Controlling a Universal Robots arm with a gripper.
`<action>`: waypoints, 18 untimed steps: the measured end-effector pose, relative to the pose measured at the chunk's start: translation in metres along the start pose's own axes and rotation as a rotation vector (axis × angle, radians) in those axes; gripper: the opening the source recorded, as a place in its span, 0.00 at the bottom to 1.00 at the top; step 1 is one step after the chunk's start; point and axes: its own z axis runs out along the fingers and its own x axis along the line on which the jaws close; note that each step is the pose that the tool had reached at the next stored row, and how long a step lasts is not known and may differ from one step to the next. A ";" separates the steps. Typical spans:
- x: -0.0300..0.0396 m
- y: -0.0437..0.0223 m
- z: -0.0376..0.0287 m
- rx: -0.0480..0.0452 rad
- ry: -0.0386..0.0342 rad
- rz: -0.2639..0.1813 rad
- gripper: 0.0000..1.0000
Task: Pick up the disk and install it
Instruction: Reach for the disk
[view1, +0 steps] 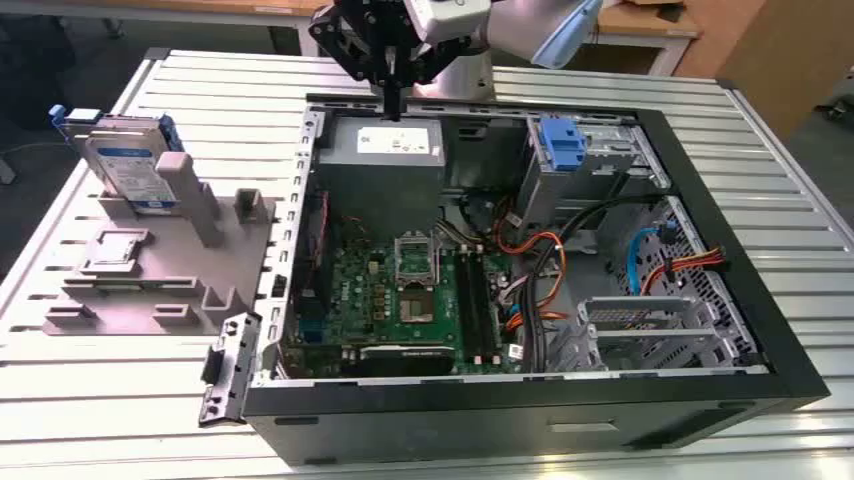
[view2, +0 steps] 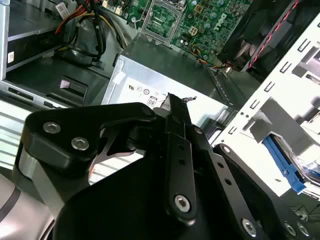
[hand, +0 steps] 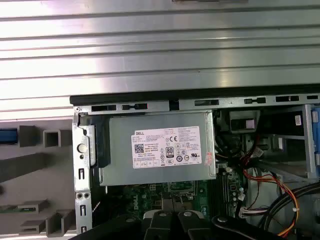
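Silver disk (view1: 130, 165) stands upright in the grey fixture (view1: 160, 270), upper left of the exterior view; pincer (view1: 391, 100) hangs top centre. Second wrist view: pincer (view2: 172, 101) pressed together, empty, above the power supply (view2: 150, 75). First wrist view: power supply (hand: 160, 165) inside the case (hand: 125, 106).

There's an open computer case (view1: 534, 400) on the slatted table (view1: 781, 140), with a grey power supply (view1: 383, 150) at its far end. A grey fixture (view1: 160, 270) stands at the exterior view's left.
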 end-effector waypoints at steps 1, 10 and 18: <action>0.0000 0.0000 0.0000 0.0001 0.0000 0.000 0.10; 0.0032 -0.0002 -0.0001 0.0000 0.0000 0.000 0.10; 0.0150 -0.0010 -0.0002 -0.0001 -0.0001 0.000 0.10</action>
